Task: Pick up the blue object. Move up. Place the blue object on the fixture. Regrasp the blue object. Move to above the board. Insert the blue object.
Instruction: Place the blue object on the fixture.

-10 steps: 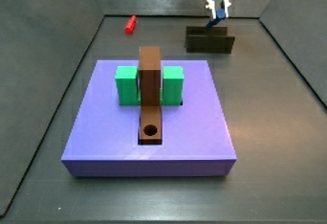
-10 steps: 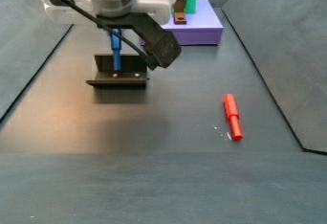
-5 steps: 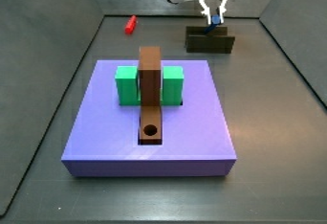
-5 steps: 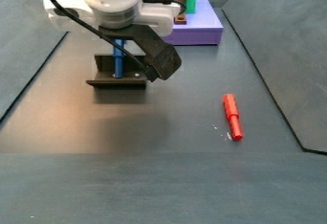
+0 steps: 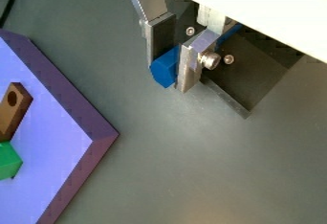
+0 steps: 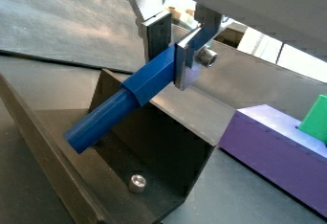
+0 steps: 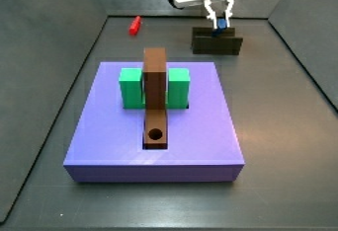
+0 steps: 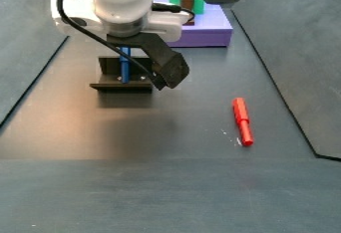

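Note:
The blue object is a long six-sided bar held in my gripper. The flat silver fingers are shut on its upper end in both wrist views. The bar hangs down at a slant over the dark fixture, with its lower end near the fixture's edge; I cannot tell whether it touches. In a side view my gripper is just above the fixture at the far right. It also shows in a side view above the fixture. The purple board lies in the middle.
On the board stand a brown bar with a hole and two green blocks. A red piece lies on the floor, apart from the fixture. Dark walls bound the floor on all sides.
My gripper has come down a little with the blue object, closer to the fixture. Nothing else has moved.

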